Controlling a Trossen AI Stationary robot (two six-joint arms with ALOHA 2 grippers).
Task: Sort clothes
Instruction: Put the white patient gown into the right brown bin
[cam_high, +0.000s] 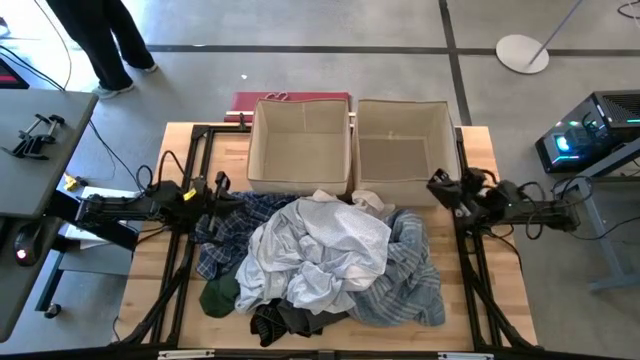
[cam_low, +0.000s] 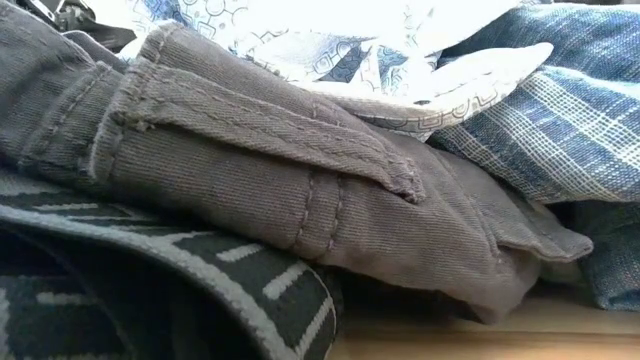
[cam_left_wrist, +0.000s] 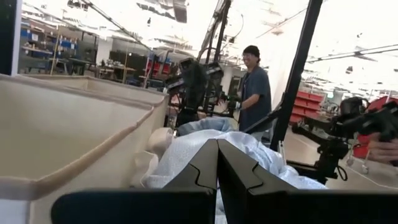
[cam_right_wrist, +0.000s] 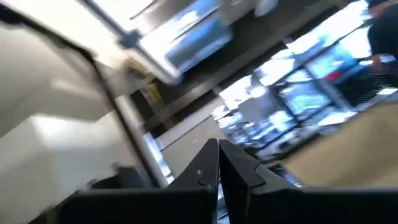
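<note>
A heap of clothes lies in the middle of the table: white and pale grey shirts on top, a blue plaid shirt at the left, a blue-grey striped shirt at the right, a dark green piece and black-grey pieces at the near side. The low view shows a grey garment close up. My left gripper is shut and empty at the heap's left. My right gripper is shut and empty, above the table's right side by the right box.
Two beige square fabric boxes stand side by side at the table's far edge; the left box's wall also shows in the left wrist view. A red flat thing lies behind them. A person stands beyond the table.
</note>
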